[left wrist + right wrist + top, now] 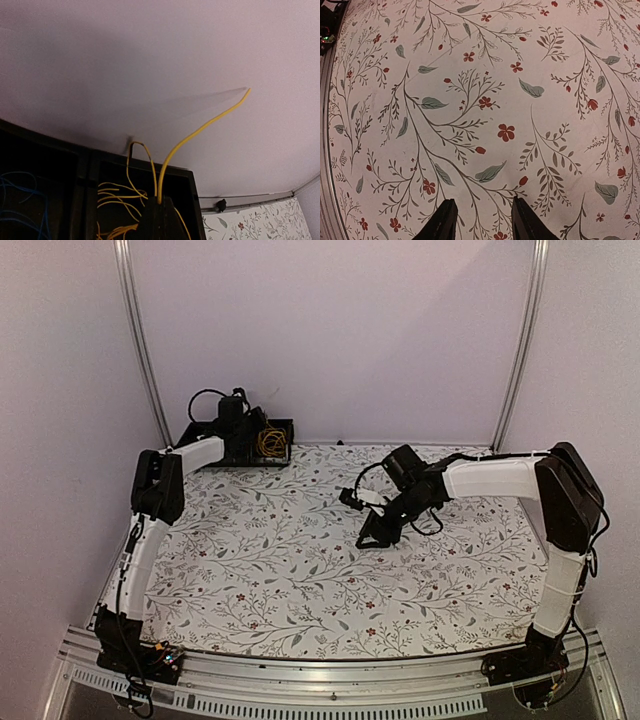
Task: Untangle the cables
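My left gripper (pixel 262 439) is at the black tray (pixel 283 426) at the back of the table. It is shut on a yellow cable (pixel 196 133) whose strands rise from between the closed fingers (pixel 159 220). More yellow loops (pixel 112 195) lie in the tray's right compartment, seen as a yellow coil (pixel 270 443) from above. Blue cable (pixel 22 200) lies in the middle compartment. No black cable shows. My right gripper (pixel 375 538) is open and empty above the flowered table cover (pixel 485 100), its fingertips (pixel 442 220) apart.
The black tray's far rim (pixel 150 167) stands against the pale back wall. Metal frame posts (pixel 140 340) rise at the back corners. The flowered cover (pixel 300 580) spans the table between the arms.
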Motion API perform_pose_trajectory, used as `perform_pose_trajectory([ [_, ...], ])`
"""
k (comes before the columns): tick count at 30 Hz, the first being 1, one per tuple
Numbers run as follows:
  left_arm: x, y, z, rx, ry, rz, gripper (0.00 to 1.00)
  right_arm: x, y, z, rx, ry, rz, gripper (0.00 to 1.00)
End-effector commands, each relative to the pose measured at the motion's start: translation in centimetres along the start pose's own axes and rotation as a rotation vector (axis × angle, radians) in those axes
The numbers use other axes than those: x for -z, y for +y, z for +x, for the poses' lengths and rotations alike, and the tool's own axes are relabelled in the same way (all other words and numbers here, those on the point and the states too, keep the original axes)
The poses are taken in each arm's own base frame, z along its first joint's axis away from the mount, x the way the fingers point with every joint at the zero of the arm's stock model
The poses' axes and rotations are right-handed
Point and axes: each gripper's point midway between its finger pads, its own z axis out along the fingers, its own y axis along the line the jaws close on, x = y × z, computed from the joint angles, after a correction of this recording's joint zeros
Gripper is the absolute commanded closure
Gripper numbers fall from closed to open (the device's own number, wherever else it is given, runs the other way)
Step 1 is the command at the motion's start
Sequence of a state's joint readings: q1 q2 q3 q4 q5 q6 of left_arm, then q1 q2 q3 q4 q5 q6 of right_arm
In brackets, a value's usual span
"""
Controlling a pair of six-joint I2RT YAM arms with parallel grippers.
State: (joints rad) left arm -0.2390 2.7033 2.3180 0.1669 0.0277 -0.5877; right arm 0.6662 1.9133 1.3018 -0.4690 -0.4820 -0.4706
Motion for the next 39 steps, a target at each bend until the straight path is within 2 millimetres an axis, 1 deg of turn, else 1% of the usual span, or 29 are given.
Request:
perform_pose_trajectory([
  [1, -0.1, -2.0, 1.2, -0.011, -0.016, -0.02, 1.0, -0.3, 0.3, 0.1, -0.025, -0.001, -0.032, 0.59],
  [4, 0.2, -1.3, 2.5, 0.011, -0.001, -0.092, 1.0, -0.5, 0.2, -0.2, -0.027, -0.007, -0.035, 0.59],
  [7, 0.8, -1.3, 3.4, 0.014, 0.007, -0.136, 1.0, -0.5, 0.0, -0.4, -0.028, -0.012, -0.036, 0.59],
  [8, 1.0, -1.1, 4.0, 0.022, 0.017, -0.153, 1.0, -0.5, 0.0, -0.5, -0.028, -0.014, -0.036, 0.59],
  [11, 1.4, -0.1, 5.1, 0.068, 0.047, -0.198, 1.0, -0.6, 0.0, -0.7, -0.029, -0.018, -0.04, 0.59],
  [17, 1.7, 1.0, 6.0, 0.105, 0.08, -0.252, 1.0, -0.6, 0.0, -0.5, -0.033, -0.016, -0.038, 0.58],
  [19, 1.8, 1.2, 5.9, 0.124, 0.079, -0.262, 1.0, -0.6, 0.0, -0.4, -0.033, -0.012, -0.036, 0.58],
  [20, 2.0, 1.6, 6.4, 0.128, 0.104, -0.281, 0.99, -0.6, 0.0, -0.3, -0.032, -0.011, -0.035, 0.58],
  [21, 2.1, 1.7, 6.5, 0.133, 0.112, -0.279, 0.95, -0.6, 0.0, -0.2, -0.031, -0.009, -0.034, 0.59],
  [23, 2.2, 1.4, 6.3, 0.139, 0.119, -0.263, 0.82, -0.6, 0.0, -0.2, -0.029, -0.008, -0.031, 0.59],
  [24, 2.3, 1.2, 6.2, 0.136, 0.122, -0.255, 0.77, -0.6, 0.0, -0.2, -0.027, -0.008, -0.03, 0.58],
  [28, 3.1, -0.6, 4.3, 0.101, 0.114, -0.211, 0.66, -0.2, -0.2, -0.8, -0.008, -0.014, -0.017, 0.59],
  [29, 3.5, -1.3, 3.2, 0.094, 0.102, -0.198, 0.64, 0.1, -0.3, -1.1, 0.0, -0.017, -0.01, 0.58],
  [31, 4.4, -2.5, 1.6, 0.087, 0.089, -0.178, 0.62, 0.6, -0.5, -1.6, 0.018, -0.02, 0.006, 0.59],
  [34, 6.4, -3.7, -0.6, 0.07, 0.099, -0.185, 0.53, 1.7, -0.9, -2.1, 0.03, -0.012, 0.017, 0.58],
  [36, 8.1, -4.7, -2.0, 0.032, 0.118, -0.184, 0.47, 3.0, -1.7, -2.8, 0.024, -0.026, 0.031, 0.58],
  [37, 9.2, -5.1, -3.0, 0.0, 0.121, -0.19, 0.45, 4.1, -2.3, -3.6, 0.013, -0.053, 0.037, 0.58],
  [39, 11.6, -5.4, -4.8, -0.061, 0.133, -0.213, 0.38, 7.1, -3.6, -5.8, -0.005, -0.144, 0.059, 0.58],
])
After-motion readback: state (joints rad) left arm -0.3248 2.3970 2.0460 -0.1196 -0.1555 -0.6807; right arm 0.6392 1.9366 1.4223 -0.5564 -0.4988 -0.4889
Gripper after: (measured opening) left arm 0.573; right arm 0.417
